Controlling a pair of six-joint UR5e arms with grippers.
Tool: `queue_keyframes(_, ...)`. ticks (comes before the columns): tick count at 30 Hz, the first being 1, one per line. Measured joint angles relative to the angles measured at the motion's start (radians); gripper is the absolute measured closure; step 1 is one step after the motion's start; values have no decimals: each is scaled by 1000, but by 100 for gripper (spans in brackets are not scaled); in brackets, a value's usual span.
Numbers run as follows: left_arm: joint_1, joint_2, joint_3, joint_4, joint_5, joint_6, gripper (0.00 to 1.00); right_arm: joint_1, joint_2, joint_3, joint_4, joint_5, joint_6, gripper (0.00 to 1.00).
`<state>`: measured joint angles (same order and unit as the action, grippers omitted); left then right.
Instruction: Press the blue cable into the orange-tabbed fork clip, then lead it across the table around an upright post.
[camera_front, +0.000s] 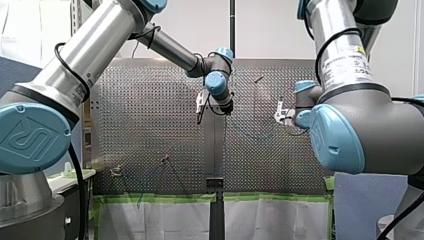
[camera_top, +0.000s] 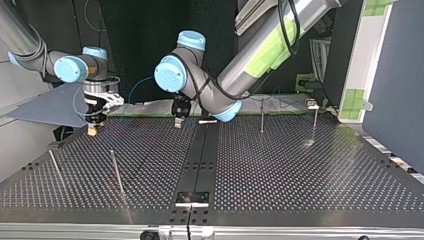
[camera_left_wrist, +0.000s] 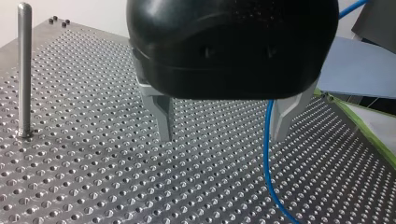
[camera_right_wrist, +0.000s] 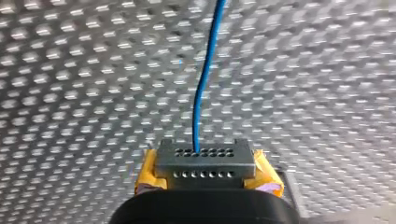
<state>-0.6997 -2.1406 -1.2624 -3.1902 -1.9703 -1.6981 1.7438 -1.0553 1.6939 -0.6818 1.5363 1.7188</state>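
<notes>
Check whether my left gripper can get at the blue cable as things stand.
Probably yes. The left gripper stands open, and the blue cable runs down between its fingers, close by one of them. Nothing else shows in the gap, though how deep the cable sits there is hard to judge.

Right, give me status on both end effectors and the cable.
Left end effector open, thin blue cable running loose between its metal fingers. Right end effector gripping a holed grey block that the cable runs from. Upright metal post stands apart.
</notes>
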Motion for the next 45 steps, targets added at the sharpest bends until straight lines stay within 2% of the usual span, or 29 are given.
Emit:
queue_keyframes(8,1,0,-1,1,1,-2,0,-1,-85,-8,66,5,23,100)
queue_keyframes(16,0,0,0,-1,2,-3,0,-6,-170,-9,147,7,76,100)
queue_keyframes(25,0,0,-1,-7,3,-3,0,-14,-260,-17,207,4,96,100)
queue_keyframes(35,0,0,0,-29,9,0,0,-23,-275,-21,220,-4,97,100)
queue_keyframes(45,0,0,0,-34,30,-1,0,-25,-284,-50,218,-40,79,100)
